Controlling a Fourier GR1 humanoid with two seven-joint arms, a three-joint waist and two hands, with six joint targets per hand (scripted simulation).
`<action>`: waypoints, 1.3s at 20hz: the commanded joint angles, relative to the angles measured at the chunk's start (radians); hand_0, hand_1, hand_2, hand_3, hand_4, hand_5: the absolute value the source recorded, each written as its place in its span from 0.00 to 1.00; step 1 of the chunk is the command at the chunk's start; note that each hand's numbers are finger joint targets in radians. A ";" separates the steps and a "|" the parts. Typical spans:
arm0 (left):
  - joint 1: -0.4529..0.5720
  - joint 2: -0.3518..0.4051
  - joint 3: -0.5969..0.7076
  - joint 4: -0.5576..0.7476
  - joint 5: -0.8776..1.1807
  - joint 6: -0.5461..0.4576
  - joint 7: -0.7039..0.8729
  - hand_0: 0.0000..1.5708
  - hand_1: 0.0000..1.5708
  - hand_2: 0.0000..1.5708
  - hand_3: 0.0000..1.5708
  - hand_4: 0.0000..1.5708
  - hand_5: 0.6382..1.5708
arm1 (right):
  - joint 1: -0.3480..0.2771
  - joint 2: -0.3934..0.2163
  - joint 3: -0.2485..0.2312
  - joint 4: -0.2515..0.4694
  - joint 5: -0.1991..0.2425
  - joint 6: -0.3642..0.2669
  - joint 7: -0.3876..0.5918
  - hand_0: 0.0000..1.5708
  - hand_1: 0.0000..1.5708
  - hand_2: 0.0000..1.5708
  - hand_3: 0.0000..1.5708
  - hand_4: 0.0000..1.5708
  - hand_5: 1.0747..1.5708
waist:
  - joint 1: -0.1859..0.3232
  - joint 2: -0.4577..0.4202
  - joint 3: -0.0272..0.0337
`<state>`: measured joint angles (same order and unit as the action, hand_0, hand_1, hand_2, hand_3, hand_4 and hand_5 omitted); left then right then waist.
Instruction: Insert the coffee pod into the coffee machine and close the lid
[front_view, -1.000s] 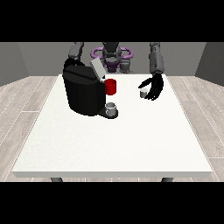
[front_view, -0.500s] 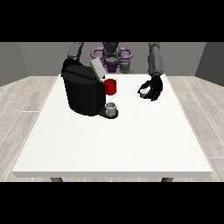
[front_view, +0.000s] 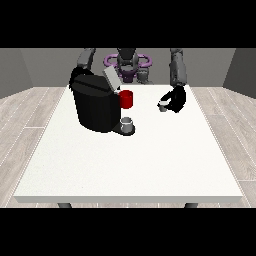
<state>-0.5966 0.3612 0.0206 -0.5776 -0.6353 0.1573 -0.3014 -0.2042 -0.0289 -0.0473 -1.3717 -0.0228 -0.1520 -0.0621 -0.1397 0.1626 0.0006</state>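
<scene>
A large white table (front_view: 125, 160) is occupying the middle of the front view, standing on a pale plank floor (front_view: 30, 107) with grey walls behind it. The robot (front_view: 127, 62) is standing at the far edge of the table, its torso ringed by a purple band, and both arms are reaching forward over the surface. A black coffee machine (front_view: 95, 105) is sitting on the far part of the table towards the view's left, and its grey lid (front_view: 111, 79) is standing tilted upward, leaving the top open. A red part (front_view: 126, 99) is projecting from the machine's front, and a small grey cup (front_view: 127, 124) is resting on the machine's base just beneath it. The hand at the view's right (front_view: 176, 99) is hovering above the table, well apart from the machine, with its fingers curling round a small pale coffee pod (front_view: 163, 105) that is showing at the hand's machine-facing side. The hand at the view's left (front_view: 77, 74) is lying behind the machine's upper rear corner; it is largely hidden there, so whether its fingers are open or curled cannot be told.
</scene>
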 joint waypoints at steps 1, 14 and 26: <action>-0.070 0.033 0.000 -0.033 0.023 -0.122 -0.037 0.94 0.94 0.94 0.90 0.40 1.00 | 0.020 0.008 0.001 0.035 0.004 -0.003 -0.014 0.00 0.00 0.00 0.00 0.27 1.00 | 0.005 -0.043 -0.0005; -0.251 0.018 -0.003 -0.166 0.037 -0.317 0.058 0.81 0.81 0.85 0.82 0.35 1.00 | -0.027 -0.018 -0.055 0.190 -0.028 0.026 -0.078 0.00 0.00 0.00 0.00 0.28 1.00 | 0.033 -0.078 -0.0003; -0.431 0.024 0.072 -0.128 0.041 -0.330 0.221 0.79 0.79 0.82 0.79 0.33 1.00 | -0.107 0.015 0.015 0.101 -0.003 0.015 0.002 0.00 0.00 0.00 0.00 0.32 1.00 | -0.065 -0.050 -0.0004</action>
<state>-0.9584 0.4075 0.0724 -0.7087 -0.6134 -0.1368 -0.1582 -0.2730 -0.0218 -0.0403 -1.2725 -0.0353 -0.1231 -0.0811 -0.1982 0.1161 0.0001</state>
